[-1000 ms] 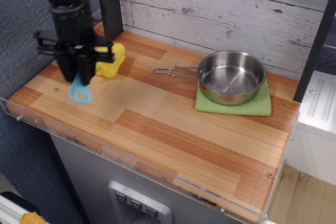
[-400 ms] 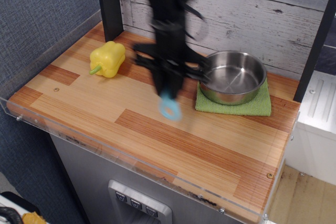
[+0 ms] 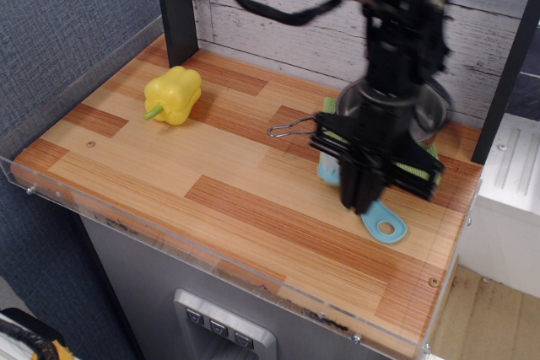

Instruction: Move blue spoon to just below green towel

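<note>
The tool (image 3: 364, 198) hangs over the right part of the wooden surface (image 3: 169, 174), with its black fingers pointing down. It is closed and empty in front of the blue spoon (image 3: 384, 225). The oval hole at the end of the spoon's handle shows just below and to the right of the tool, on the surface. The other end of the spoon shows as a light blue patch just left of the tool.

The green towel (image 3: 415, 173) lies directly behind the tool and only small parts of it are visible on both sides. The steel pan (image 3: 426, 107) sits behind and above the tool, mostly hidden by the arm. Its wire handle (image 3: 291, 130) sticks out to the left of the tool. The yellow toy pepper (image 3: 174, 94) rests far to the left of the tool, well apart from it.
</note>
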